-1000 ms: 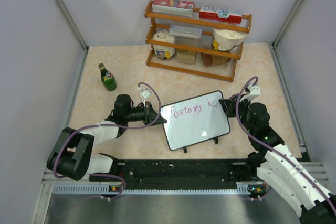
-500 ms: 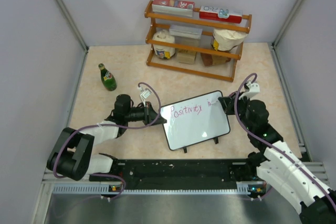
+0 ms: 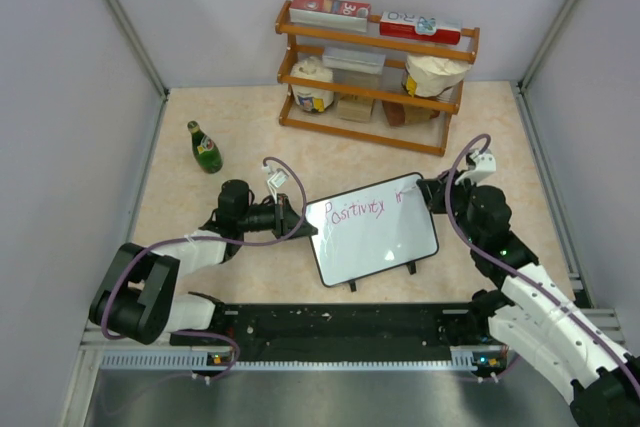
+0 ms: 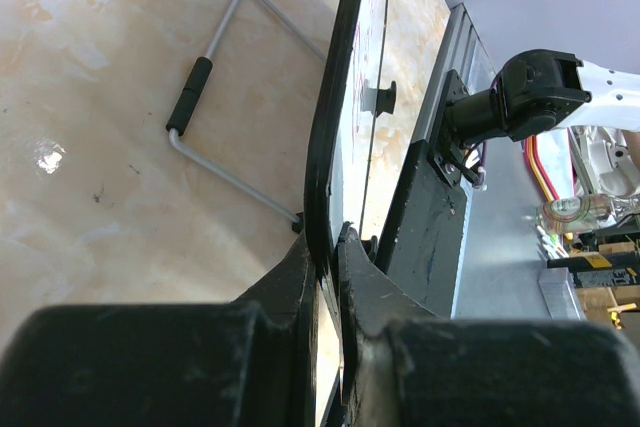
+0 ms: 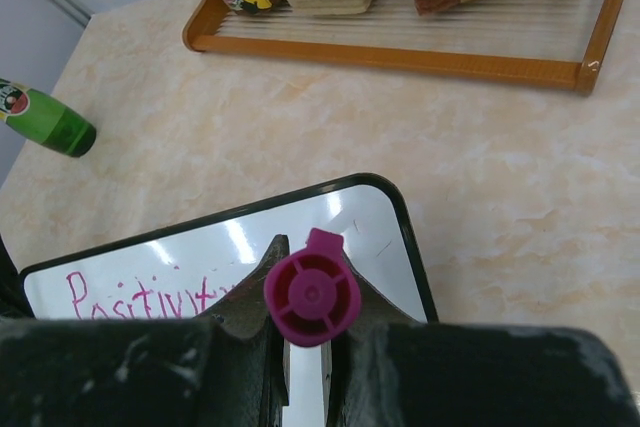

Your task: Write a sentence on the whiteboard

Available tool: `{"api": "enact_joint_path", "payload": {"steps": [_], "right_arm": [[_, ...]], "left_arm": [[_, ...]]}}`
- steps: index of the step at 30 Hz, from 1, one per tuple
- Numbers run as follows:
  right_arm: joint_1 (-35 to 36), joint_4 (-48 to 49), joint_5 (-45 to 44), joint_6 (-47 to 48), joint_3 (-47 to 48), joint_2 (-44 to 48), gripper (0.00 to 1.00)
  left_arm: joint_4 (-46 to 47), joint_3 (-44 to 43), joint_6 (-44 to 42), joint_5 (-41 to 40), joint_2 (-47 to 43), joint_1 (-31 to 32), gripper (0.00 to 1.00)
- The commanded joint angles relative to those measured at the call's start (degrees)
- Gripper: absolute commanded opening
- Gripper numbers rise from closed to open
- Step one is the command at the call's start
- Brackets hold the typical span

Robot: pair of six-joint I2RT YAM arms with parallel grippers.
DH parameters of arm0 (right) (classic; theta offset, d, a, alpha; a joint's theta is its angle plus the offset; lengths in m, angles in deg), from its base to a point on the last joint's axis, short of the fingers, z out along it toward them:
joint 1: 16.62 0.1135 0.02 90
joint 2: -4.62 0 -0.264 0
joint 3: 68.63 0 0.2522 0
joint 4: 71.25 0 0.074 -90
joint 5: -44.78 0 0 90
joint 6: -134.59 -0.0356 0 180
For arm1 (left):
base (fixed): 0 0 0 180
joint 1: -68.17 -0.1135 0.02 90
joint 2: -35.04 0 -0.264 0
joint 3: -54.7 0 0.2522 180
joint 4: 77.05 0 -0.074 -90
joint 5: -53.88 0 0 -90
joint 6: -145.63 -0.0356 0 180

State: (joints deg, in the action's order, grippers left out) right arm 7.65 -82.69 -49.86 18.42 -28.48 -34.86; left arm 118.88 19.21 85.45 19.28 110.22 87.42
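Overhead view plus two wrist close-ups
Top camera looks down on the whole table (image 3: 250,147); left wrist sights the whiteboard (image 3: 385,237) edge-on, right wrist its far corner; all share it.

i find my left fingers (image 4: 285,292) matt black, scuffed. whiteboard (image 3: 380,237): glossy white, smooth black frame. marker (image 5: 312,295): purple plastic. table (image 5: 200,147): polished stone look. rack (image 5: 400,59): varnished wood. bottle (image 5: 50,125): shiny green glass.

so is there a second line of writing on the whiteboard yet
No, the sentence is one line along the top of the whiteboard.
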Motion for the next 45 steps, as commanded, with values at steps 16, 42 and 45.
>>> {"api": "enact_joint_path", "payload": {"steps": [16,42,45], "right_arm": [[0.3,-3.7,-2.0,1.1,-0.5,2.1,0.00],[0.4,-8.0,2.8,1.9,4.2,8.7,0.00],[0.3,-8.6,3.8,2.1,5.0,9.0,0.00]], "left_arm": [[-1.4,0.1,-5.6,-4.1,0.5,0.3,0.00],[-1.2,0.2,-5.5,-4.1,0.5,0.3,0.00],[-1.3,0.1,-5.5,-4.1,0.5,0.2,0.00]]}}
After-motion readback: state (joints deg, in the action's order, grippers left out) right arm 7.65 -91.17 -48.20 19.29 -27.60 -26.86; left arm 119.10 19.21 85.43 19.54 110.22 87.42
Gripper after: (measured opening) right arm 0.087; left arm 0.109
